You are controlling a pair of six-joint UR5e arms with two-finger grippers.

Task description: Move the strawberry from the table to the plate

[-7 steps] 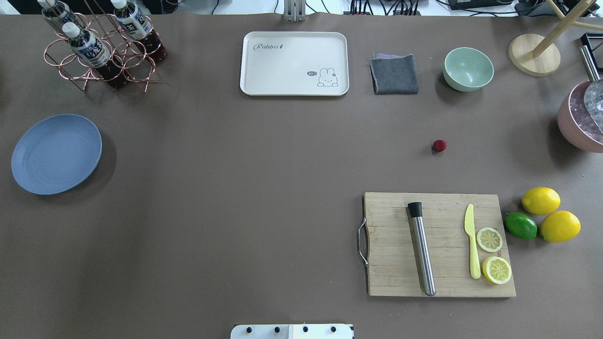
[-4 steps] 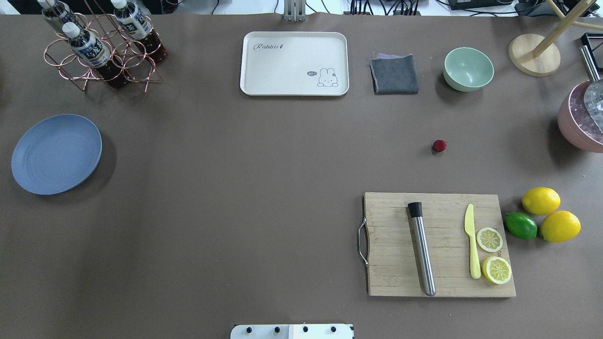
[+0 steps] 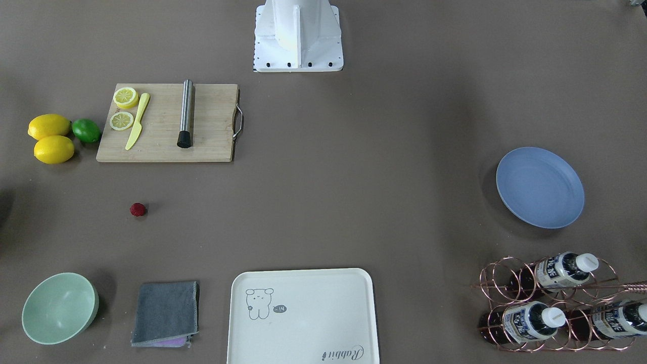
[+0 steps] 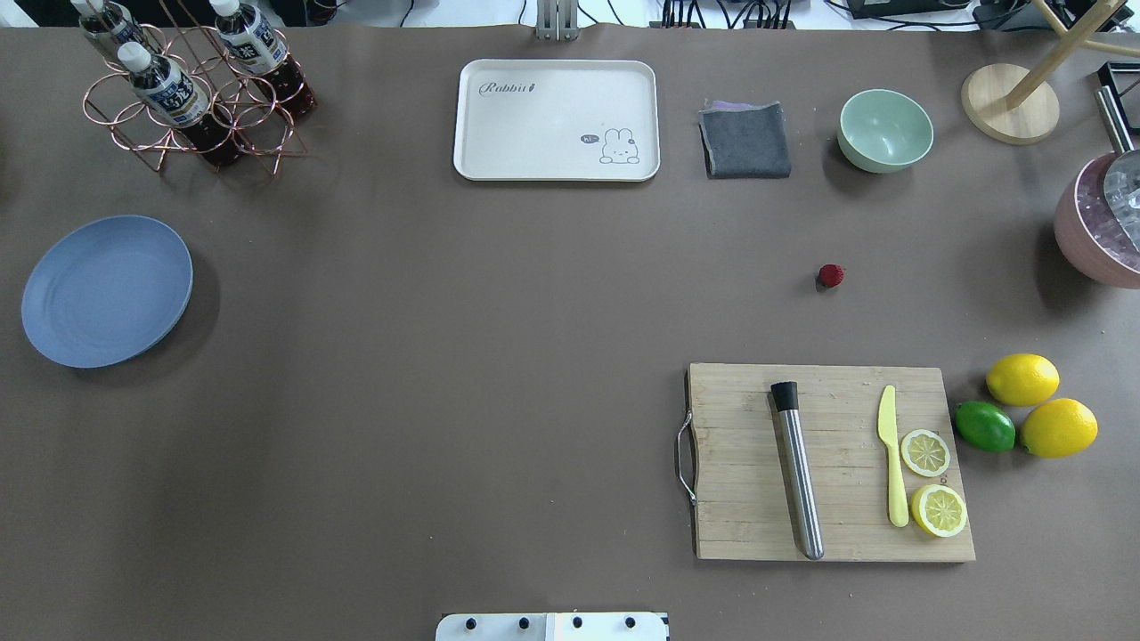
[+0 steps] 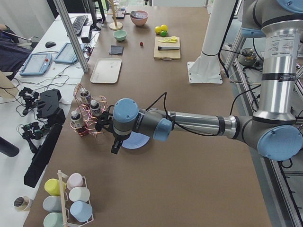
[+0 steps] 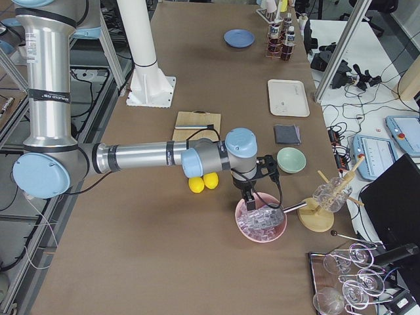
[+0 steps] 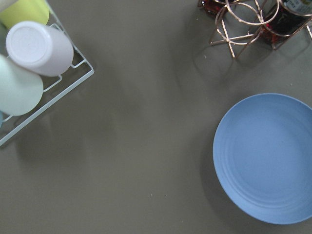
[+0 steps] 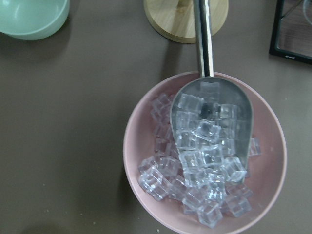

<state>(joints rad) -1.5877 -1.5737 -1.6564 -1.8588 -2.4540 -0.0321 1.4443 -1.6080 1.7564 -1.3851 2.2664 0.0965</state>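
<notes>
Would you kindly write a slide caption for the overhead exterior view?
Strawberry on the table between green bowl and cutting board, blue plate far to the left.

On the table (image 4: 445, 401), the plate (image 4: 107, 291) lies by the left edge, with a bottle rack (image 4: 191, 98) behind it in the far left corner. Along the far edge, from middle to right, sit a tray (image 4: 556, 120), a cloth (image 4: 745, 140) and a bowl (image 4: 885, 130). The strawberry (image 4: 831, 275) lies between the bowl and a cutting board (image 4: 833, 463) toward the near right corner. Lemons (image 4: 1022, 379) and a lime (image 4: 985, 426) lie just right of the board.
</notes>
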